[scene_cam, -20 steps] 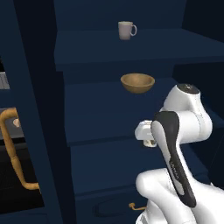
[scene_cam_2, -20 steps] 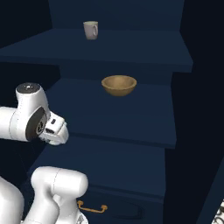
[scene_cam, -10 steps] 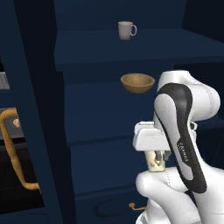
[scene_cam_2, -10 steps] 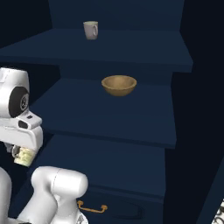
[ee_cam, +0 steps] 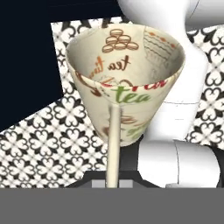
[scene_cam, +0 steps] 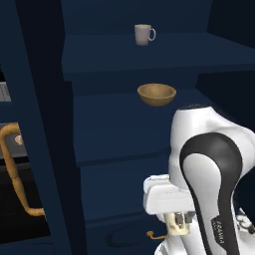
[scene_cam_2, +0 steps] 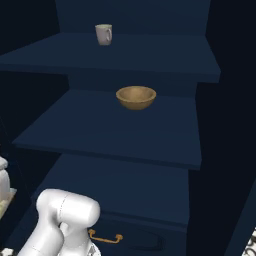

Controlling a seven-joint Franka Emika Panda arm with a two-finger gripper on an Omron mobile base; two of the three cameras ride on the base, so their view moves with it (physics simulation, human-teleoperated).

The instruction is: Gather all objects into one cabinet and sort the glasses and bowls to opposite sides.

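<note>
My gripper [ee_cam: 113,176] is shut on the handle of a cream mug [ee_cam: 127,83] printed with tea lettering, and it points down over a patterned floor. From the left base view the gripper [scene_cam: 179,225] hangs low in front of the cabinet with the mug [scene_cam: 178,230] under it. In the open navy cabinet [scene_cam: 124,144], a tan wooden bowl [scene_cam: 156,94] [scene_cam_2: 136,97] sits on the middle shelf. A grey-beige handled mug [scene_cam: 144,35] [scene_cam_2: 103,34] stands on the shelf above.
The cabinet door stands open at the left with its curved brass-orange handle [scene_cam: 16,174]. A low drawer with a brass pull [scene_cam_2: 105,238] lies under the shelves. My arm's white links [scene_cam: 214,169] stand close in front of the lower shelf.
The arm has folded downward. The gripper dropped from shelf height to low in front of the drawer, carrying the cream mug. Bowl and grey-beige mug stayed put.
</note>
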